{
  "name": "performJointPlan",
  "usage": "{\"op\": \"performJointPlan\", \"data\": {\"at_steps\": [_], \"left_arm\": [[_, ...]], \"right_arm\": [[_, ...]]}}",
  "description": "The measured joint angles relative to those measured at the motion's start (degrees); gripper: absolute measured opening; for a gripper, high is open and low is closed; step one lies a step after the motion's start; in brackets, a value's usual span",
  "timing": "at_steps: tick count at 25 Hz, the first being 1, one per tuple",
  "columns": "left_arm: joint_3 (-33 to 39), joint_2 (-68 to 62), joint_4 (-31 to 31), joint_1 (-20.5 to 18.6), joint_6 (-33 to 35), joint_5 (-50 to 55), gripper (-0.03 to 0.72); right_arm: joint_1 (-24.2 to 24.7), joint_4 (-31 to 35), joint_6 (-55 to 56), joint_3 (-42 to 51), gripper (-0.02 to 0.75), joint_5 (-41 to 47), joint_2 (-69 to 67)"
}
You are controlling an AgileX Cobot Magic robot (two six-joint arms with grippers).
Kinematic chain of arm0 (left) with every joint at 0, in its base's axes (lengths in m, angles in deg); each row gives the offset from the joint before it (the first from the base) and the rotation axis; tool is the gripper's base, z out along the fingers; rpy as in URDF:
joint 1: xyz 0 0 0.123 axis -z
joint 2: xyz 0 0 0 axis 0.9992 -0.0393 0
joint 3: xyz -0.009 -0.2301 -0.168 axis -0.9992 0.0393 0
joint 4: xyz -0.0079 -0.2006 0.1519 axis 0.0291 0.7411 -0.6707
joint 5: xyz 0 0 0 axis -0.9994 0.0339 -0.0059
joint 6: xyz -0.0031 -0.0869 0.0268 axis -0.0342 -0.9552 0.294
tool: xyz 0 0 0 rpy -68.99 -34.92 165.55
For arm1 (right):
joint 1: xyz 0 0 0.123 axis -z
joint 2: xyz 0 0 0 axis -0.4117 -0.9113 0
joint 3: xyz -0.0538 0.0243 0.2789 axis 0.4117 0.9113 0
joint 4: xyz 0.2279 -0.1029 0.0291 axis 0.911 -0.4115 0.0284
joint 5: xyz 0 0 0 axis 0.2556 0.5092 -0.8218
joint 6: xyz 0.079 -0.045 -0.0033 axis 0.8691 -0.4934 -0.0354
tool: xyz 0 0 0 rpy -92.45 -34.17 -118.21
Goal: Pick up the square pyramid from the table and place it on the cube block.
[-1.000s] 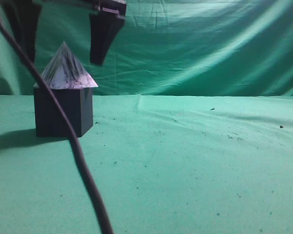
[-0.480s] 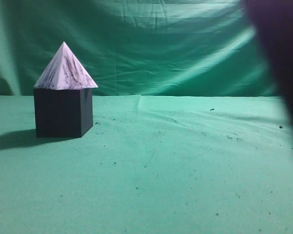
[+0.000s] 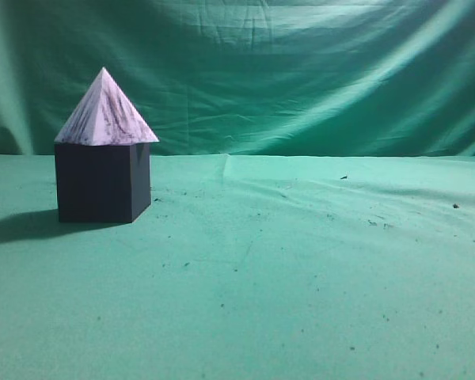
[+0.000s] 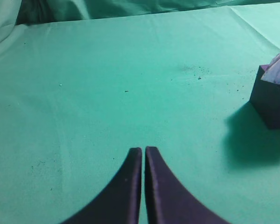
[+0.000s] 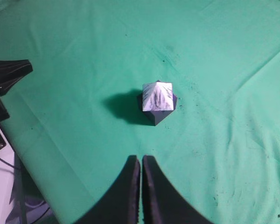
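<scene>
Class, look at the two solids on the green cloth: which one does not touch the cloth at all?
The square pyramid, pale with dark streaks. It sits on top of the cube block, which alone rests on the table.

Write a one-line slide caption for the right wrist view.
Seen from above, the square pyramid sits on the cube block on the table, with the shut right gripper clear of it.

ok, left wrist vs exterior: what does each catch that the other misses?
Left wrist only: the left gripper, fingers closed together, holding nothing, over bare green cloth.

Exterior only: the whole white, grey-streaked square pyramid with its apex, and the hanging green backdrop. No gripper in view.

Both: the dark matte cube block carrying the pyramid, its shadow, and the crumb-speckled green table. The left wrist crops the stack at its right edge.
</scene>
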Motion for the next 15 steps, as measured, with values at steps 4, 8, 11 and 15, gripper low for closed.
{"op": "performJointPlan", "data": {"at_steps": [4,8,11,15], "left_arm": [[0.0,0.0,0.0,0.0,0.0,0.0,0.0],[0.0,0.0,0.0,0.0,0.0,0.0,0.0],[0.0,0.0,0.0,0.0,0.0,0.0,0.0],[0.0,0.0,0.0,0.0,0.0,0.0,0.0]], "right_arm": [[0.0,0.2,0.0,11.7,0.0,-7.1,12.0],[0.0,3.2,0.0,21.3,0.0,-13.1,22.3],[0.0,6.5,0.0,26.8,0.0,-15.7,29.3],[0.0,7.9,0.3,29.4,0.0,-14.3,36.3]]}}
